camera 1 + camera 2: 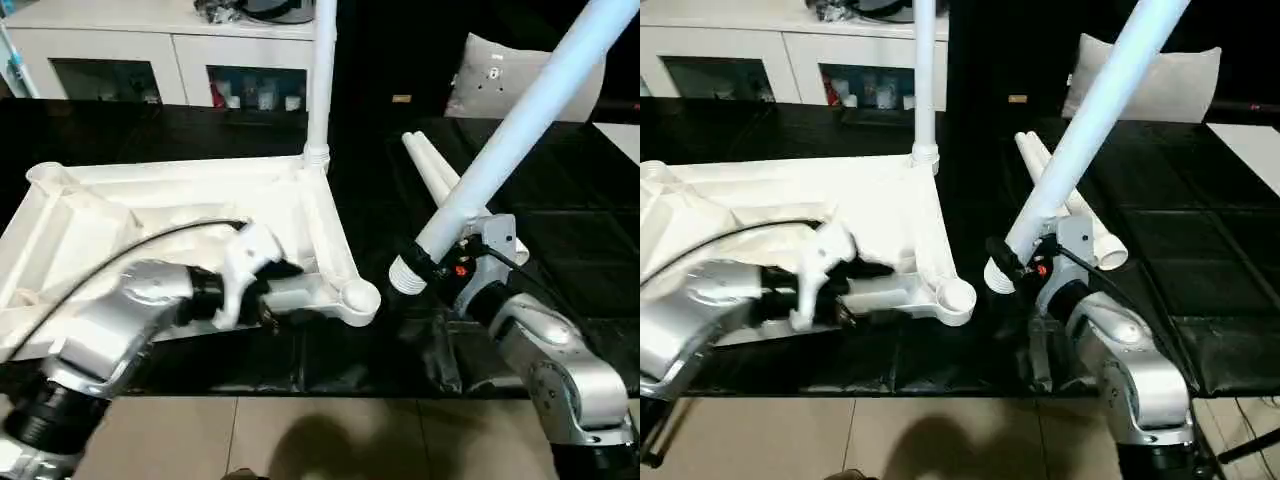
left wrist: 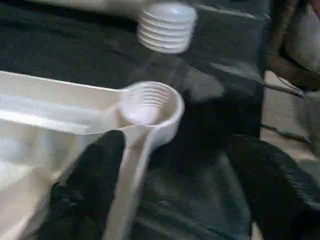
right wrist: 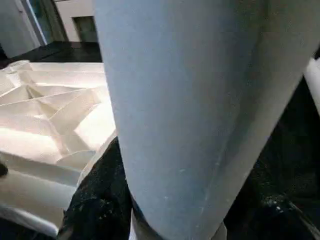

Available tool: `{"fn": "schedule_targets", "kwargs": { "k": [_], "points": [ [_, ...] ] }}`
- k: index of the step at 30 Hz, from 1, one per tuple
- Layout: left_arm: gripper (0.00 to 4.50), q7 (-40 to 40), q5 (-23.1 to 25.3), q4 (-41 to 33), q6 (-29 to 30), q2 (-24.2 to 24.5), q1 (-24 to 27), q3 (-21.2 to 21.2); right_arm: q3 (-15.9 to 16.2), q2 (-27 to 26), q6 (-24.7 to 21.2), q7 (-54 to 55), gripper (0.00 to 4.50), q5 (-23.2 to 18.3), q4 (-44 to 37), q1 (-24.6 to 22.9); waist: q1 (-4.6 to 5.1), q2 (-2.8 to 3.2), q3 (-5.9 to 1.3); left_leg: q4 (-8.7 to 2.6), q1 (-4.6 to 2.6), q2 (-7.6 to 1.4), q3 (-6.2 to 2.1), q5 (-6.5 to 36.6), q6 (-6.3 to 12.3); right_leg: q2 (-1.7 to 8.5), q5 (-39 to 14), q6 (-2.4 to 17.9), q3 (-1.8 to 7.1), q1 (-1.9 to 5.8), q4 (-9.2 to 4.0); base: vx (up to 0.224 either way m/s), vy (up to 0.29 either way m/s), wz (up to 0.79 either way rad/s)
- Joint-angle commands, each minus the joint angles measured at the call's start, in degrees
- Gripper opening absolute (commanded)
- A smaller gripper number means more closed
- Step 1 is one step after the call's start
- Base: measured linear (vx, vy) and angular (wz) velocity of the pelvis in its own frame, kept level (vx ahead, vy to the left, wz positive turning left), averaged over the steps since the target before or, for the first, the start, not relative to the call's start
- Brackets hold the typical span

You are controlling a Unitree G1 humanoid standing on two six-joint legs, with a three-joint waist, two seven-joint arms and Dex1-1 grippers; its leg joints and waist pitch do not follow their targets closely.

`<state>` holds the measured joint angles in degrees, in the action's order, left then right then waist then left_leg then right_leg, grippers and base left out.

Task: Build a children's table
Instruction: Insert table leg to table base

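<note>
The white table top (image 1: 120, 205) lies ribbed side up on the black surface. One leg (image 1: 322, 70) stands upright in its far right corner socket. My left gripper (image 1: 288, 296) is open, astride the top's rim just left of the near right socket (image 2: 150, 102); one finger (image 2: 95, 170) rests against the rim and the other stands apart from it. My right gripper (image 1: 450, 262) is shut on a second leg (image 1: 520, 120), which is tilted up to the right. That leg's threaded end (image 1: 407, 275) hangs a little to the right of the near right socket.
Two loose legs (image 1: 430, 165) lie on the black surface behind my right gripper. A grey-white pillow (image 1: 500, 80) sits at the back right and a white cabinet (image 1: 150, 60) at the back left. Tiled floor (image 1: 330, 430) starts at the surface's near edge.
</note>
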<state>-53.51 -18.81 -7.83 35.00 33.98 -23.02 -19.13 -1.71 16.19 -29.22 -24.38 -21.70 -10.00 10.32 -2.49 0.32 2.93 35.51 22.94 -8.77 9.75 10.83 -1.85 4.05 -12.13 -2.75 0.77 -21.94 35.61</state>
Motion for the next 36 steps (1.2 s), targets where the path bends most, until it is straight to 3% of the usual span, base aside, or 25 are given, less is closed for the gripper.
{"fn": "schedule_targets", "kwargs": {
  "k": [1, 5, 6, 8, 9, 10, 11, 12, 13, 15, 17, 19, 20, 22, 27, 36],
  "points": [
    [3.39, -1.1, 2.1, 2.0, -1.4, -0.2, -1.6, -1.5, -0.4, 0.6, -0.4, -1.4, 1.91, -0.9, -0.5, -0.1, -0.04, 0.71, -3.50, -5.31, -2.00, -2.97, -1.02, 12.8, -2.94, 2.71, -4.8, 12.7, 0.98, 1.35, -3.57, 0.000, 0.000, 0.00],
    [3.34, -2.7, 4.1, 7.6, -1.7, -0.9, -5.1, -3.7, -0.3, 1.3, -0.6, -4.0, 1.91, -2.8, -0.9, -0.4, 0.02, 0.72, -3.49, -5.32, -2.03, -2.98, -1.07, 13.7, -2.94, 2.70, -5.8, 13.2, 0.95, 1.27, -3.65, 0.000, 0.000, 0.00],
    [3.16, -3.1, 4.7, 9.6, -0.9, -1.0, -6.4, -4.6, 0.1, 1.6, 0.0, -4.6, 1.91, -2.4, -0.9, -0.5, 0.08, 1.09, -3.53, -5.34, -2.16, -2.92, -1.10, 14.3, -3.19, 2.60, -6.4, 13.2, 0.88, 1.15, -3.68, 0.000, 0.000, 0.00],
    [2.89, -3.1, 5.1, 10.5, -0.7, -1.1, -6.9, -4.9, 0.2, 1.7, 0.2, -4.7, 1.91, -2.3, -0.9, -0.5, 0.15, 0.90, -3.54, -5.32, -2.06, -2.97, -1.12, 14.4, -3.22, 2.71, -6.1, 13.5, 0.89, 1.25, -3.58, 0.000, 0.000, 0.00],
    [2.90, -2.9, 6.3, 12.5, -2.1, -1.5, -7.6, -5.4, 0.2, 1.6, 0.3, -4.8, 1.91, -2.3, -0.9, -0.7, 0.26, 1.40, -3.45, -5.38, -2.09, -2.95, -1.11, 14.8, -3.31, 2.63, -6.1, 13.7, 0.87, 1.09, -3.80, 0.000, 0.000, 0.00],
    [2.91, -3.0, 6.4, 12.7, -2.2, -1.5, -7.7, -5.4, 0.3, 1.6, 0.3, -4.8, 1.91, -2.3, -1.0, -0.7, 0.26, 1.17, -3.60, -5.29, -2.01, -2.95, -1.15, 14.6, -3.15, 2.74, -6.0, 13.9, 0.88, 1.38, -3.64, 0.000, 0.000, 0.00],
    [2.82, -3.2, 7.5, 14.9, -3.5, -1.7, -8.3, -5.9, 1.0, 1.8, 0.9, -5.1, 1.91, -1.6, -1.4, -1.3, 0.15, 2.12, -3.69, -5.21, -2.03, -2.92, -1.27, 14.2, -3.23, 2.86, -5.5, 14.0, 0.90, 1.38, -3.50, 0.000, 0.000, 0.00],
    [2.65, -3.6, 8.1, 15.9, -4.0, -1.8, -8.5, -6.3, 1.5, 2.0, 1.2, -5.2, 1.91, -0.9, -1.7, -1.6, 0.28, 1.63, -3.70, -5.15, -1.97, -2.96, -1.17, 13.6, -2.79, 2.76, -4.4, 14.1, 0.90, 1.43, -3.67, 0.000, 0.000, 0.00],
    [2.51, -4.0, 8.3, 16.6, -4.2, -1.9, -8.7, -6.5, 2.1, 2.2, 1.4, -5.1, 1.91, -0.3, -2.1, -2.0, 0.16, 2.16, -3.77, -5.15, -1.87, -2.90, -1.23, 12.8, -2.53, 2.77, -3.6, 14.3, 0.86, 1.53, -3.54, 0.000, 0.000, 0.00],
    [2.44, -4.5, 8.4, 17.7, -4.3, -2.2, -8.9, -6.6, 2.7, 2.5, 1.4, -5.0, 1.91, 0.4, -2.6, -2.5, 0.23, 1.88, -3.77, -5.08, -1.82, -2.89, -1.14, 12.5, -2.11, 2.79, -3.4, 14.6, 0.89, 1.62, -3.60, 0.000, 0.000, 0.00],
    [2.34, -4.9, 9.0, 19.6, -5.4, -2.6, -9.4, -6.9, 3.2, 2.7, 2.2, -5.6, 1.91, 0.7, -2.8, -2.9, 0.17, 2.31, -3.74, -5.07, -1.87, -2.97, -1.17, 13.0, -1.85, 2.92, -4.5, 15.1, 0.90, 1.55, -3.63, 0.000, 0.000, 0.00],
    [2.06, -5.0, 9.4, 20.7, -6.0, -2.7, -9.6, -7.2, 3.2, 2.7, 2.2, -5.9, 1.91, 0.5, -2.8, -3.1, 0.31, 2.24, -3.66, -5.21, -1.93, -3.08, -1.20, 14.3, -1.89, 2.92, -6.2, 15.1, 0.89, 1.47, -3.80, 0.000, 0.000, 0.00],
    [2.01, -5.1, 9.7, 21.7, -6.6, -2.9, -9.9, -7.2, 2.6, 2.4, 1.5, -6.0, 1.91, -0.4, -2.8, -3.0, 0.30, 2.63, -3.63, -5.22, -1.96, -3.04, -1.27, 14.6, -1.96, 2.90, -6.4, 15.1, 0.88, 1.41, -3.78, 0.000, 0.000, 0.00],
    [1.98, -5.2, 10.1, 22.8, -7.5, -3.2, -10.2, -7.1, 2.2, 2.3, 1.0, -5.8, 1.91, -1.0, -2.6, -2.9, 0.46, 2.39, -3.63, -5.29, -1.95, -3.07, -1.26, 15.1, -1.96, 2.83, -6.3, 15.3, 0.86, 1.42, -3.86, 0.000, 0.000, 0.00],
    [1.42, -6.1, 10.8, 24.6, -9.3, -3.4, -10.7, -6.6, 1.9, 2.1, 0.0, -5.9, 1.91, -1.8, -2.4, -2.6, 0.35, 2.56, -3.73, -5.16, -1.87, -3.08, -1.22, 13.5, -1.15, 2.94, -4.3, 16.0, 0.84, 1.50, -3.72, 0.000, 0.000, 0.00],
    [0.68, -8.3, 11.1, 27.2, -12.5, -3.5, -11.1, -5.4, 4.3, 2.6, -1.8, -8.5, 1.91, -2.0, -0.3, 2.0, 0.45, 2.59, -3.73, -5.22, -1.92, -3.16, -1.21, 13.8, -1.51, 3.06, -4.6, 16.2, 0.85, 1.49, -3.64, 0.000, 0.000, 0.00]
  ]
}}
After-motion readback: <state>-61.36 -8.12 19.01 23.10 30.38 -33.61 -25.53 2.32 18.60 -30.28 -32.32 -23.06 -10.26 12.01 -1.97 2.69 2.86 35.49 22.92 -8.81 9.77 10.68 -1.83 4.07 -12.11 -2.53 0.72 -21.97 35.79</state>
